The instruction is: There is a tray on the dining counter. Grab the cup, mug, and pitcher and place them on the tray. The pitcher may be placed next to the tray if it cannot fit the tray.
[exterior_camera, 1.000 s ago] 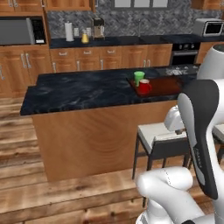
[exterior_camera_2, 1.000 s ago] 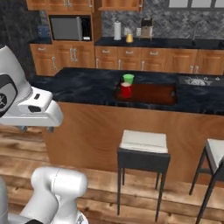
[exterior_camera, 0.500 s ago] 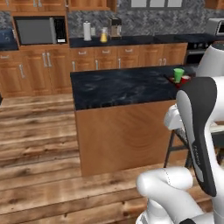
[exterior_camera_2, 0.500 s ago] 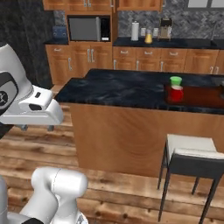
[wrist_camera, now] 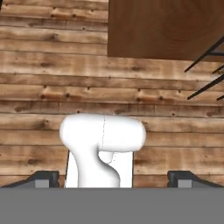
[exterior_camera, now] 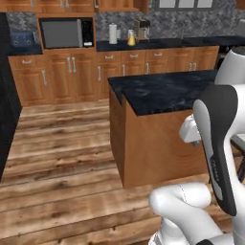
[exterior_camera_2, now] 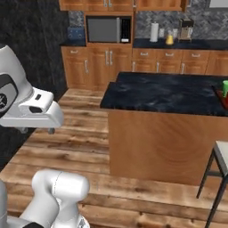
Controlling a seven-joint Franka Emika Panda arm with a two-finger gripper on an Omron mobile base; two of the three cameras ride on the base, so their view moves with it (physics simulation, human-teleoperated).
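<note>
The dining counter (exterior_camera: 162,92) has its left end before me, also seen in the right base view (exterior_camera_2: 164,91). At that view's right edge the green cup (exterior_camera_2: 225,85) peeks in, with a red sliver of the mug (exterior_camera_2: 225,99) below it on the dark tray's (exterior_camera_2: 218,94) near corner. The pitcher (exterior_camera: 131,38) stands far off on the back counter, yellow-orange below (exterior_camera_2: 169,40). My gripper (wrist_camera: 113,179) points down at the wood floor, fingertips (wrist_camera: 43,178) far apart, open and holding nothing.
A white paper-towel roll (exterior_camera: 113,33) and a coffee machine (exterior_camera: 142,29) flank the pitcher. A microwave (exterior_camera_2: 108,29) sits in the cabinets. A stool (exterior_camera_2: 218,156) stands by the dining counter's front. Wood floor (exterior_camera: 62,153) lies open to the left.
The whole picture has shifted: the base has moved left, so the counter, cup and mug slid toward the right edge. The arm's pose looks the same.
</note>
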